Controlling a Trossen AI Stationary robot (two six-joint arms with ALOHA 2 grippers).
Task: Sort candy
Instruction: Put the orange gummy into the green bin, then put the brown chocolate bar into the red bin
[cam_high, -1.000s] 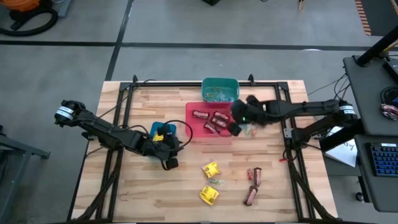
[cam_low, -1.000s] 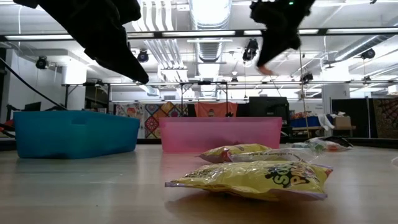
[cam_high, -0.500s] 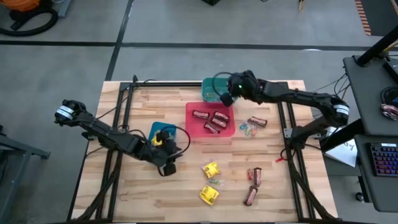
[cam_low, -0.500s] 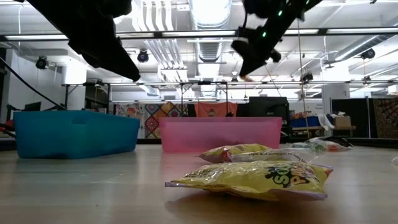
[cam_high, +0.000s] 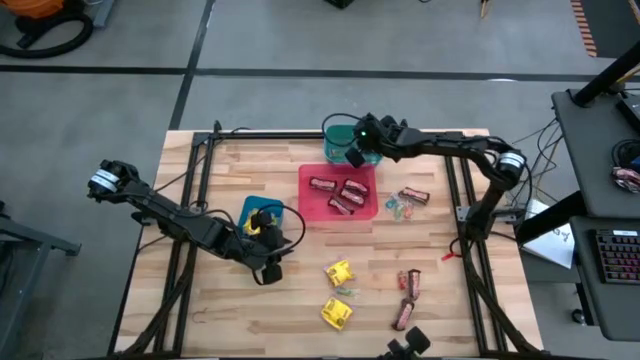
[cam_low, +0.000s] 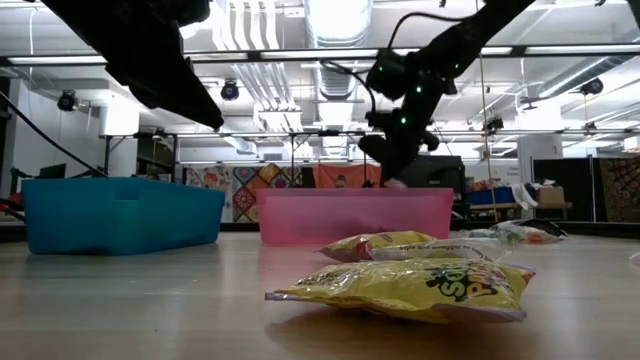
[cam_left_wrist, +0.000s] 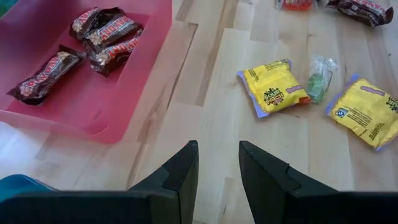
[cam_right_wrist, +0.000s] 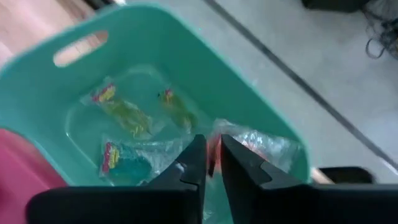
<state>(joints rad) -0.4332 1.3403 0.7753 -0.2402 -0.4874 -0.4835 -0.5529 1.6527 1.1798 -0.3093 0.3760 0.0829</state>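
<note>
Tabletop change: the right gripper (cam_high: 353, 156) has swung over the teal bin (cam_high: 337, 137), fingers nearly closed pinching a clear-wrapped candy (cam_right_wrist: 214, 151); left gripper (cam_left_wrist: 215, 163) stays part-open, empty.

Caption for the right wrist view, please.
Right gripper holds a clear-wrapped candy over the teal bin.

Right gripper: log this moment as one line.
right gripper: over teal bin, clear-wrapped candy between fingers | left gripper: empty, above table near red bin

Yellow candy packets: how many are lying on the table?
2: one yellow packet near the table's middle, another yellow packet just in front of it. Others may hide inside the blue bin.
</note>
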